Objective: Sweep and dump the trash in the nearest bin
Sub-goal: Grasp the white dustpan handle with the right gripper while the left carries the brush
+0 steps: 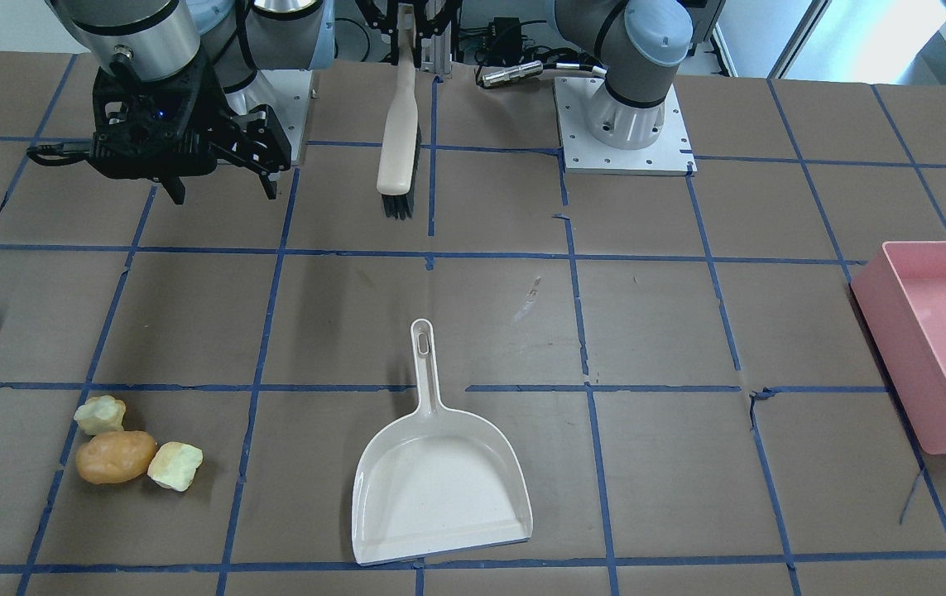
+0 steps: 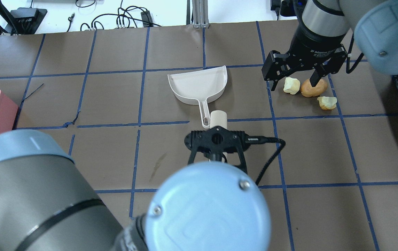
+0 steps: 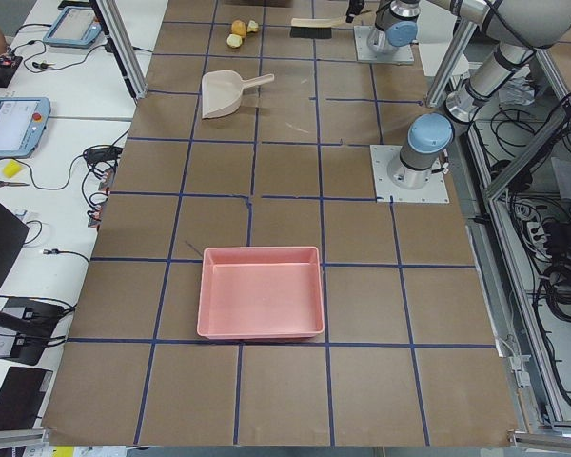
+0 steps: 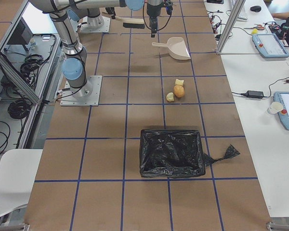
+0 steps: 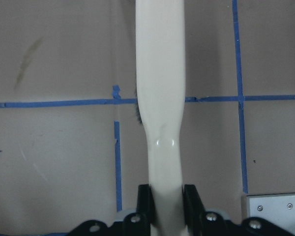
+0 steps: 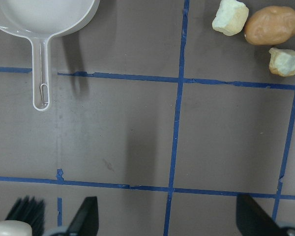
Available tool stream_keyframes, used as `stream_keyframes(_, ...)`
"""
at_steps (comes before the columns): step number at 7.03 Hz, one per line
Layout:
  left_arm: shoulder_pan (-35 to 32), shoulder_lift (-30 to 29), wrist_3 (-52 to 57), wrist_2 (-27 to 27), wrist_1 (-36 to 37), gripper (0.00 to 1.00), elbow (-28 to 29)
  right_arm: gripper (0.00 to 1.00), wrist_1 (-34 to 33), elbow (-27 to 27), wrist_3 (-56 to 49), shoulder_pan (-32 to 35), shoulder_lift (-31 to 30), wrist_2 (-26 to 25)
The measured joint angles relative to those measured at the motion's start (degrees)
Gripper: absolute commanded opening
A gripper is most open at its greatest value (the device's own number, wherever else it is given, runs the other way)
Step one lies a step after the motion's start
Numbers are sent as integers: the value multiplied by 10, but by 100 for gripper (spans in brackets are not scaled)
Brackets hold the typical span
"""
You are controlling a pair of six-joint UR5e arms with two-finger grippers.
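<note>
The left arm (image 2: 205,209) looms closest, its blue cap filling the bottom of the overhead view. Beneath it spreads the brown tabletop (image 1: 655,331), gridded in blue tape.

The black bin (image 4: 171,132), bag-lined, sits out to the outer side of the right claw (image 1: 224,195). The pink bin (image 1: 903,372) sits far off to the outer side of the left claw (image 5: 166,199).

The dustpan (image 1: 439,480) lies flat ahead of the left claw, touching nothing. Its handle points back at the robot and its mouth opens away. The brush (image 1: 396,141) hangs from the left claw, whose fingers are clamped on the narrow part of the handle. The bristles point down and stop short of the pan's handle.

The right claw is empty, its fingers spread wide above the tabletop. The trash lies ahead of it and a little outward, well apart from the pan. It is a potato (image 1: 115,457) with one chunk (image 1: 100,414) close on its robot side and another chunk (image 1: 175,465) close against its pan side.

With the brush in hand, the step now is probably for the right claw to take the pan. It should come straight down over the thin handle and close across its width near the loop end, so the pan cannot twist. The mouth then needs turning toward the trash, with the lip pressed flat on the tabletop.

The brush should start beyond the pile and pull in short strokes, since the potato looks likely to roll and the chunks to crumble. The black bin looks the nearer one for dumping.
</note>
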Motion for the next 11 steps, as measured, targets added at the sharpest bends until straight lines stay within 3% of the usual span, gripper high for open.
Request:
stream_keyframes(1,56,4,65,-3,-7,0,4,100,-37,24,0,3,-1,3)
stream_keyframes(4,230,6,230,-35,-9,0,5,99,-230,98,6,26,31,45)
stream_keyframes(7,420,-12,406,-76,-2,0,1,100,-421,114,69,122,133,7)
stream_keyframes(9,485,-29,475,-98,5,0,2,100,-548,137,136,166,218,-17)
stream_keyframes(11,494,-33,488,-104,9,0,1,90,-591,149,161,193,247,-29)
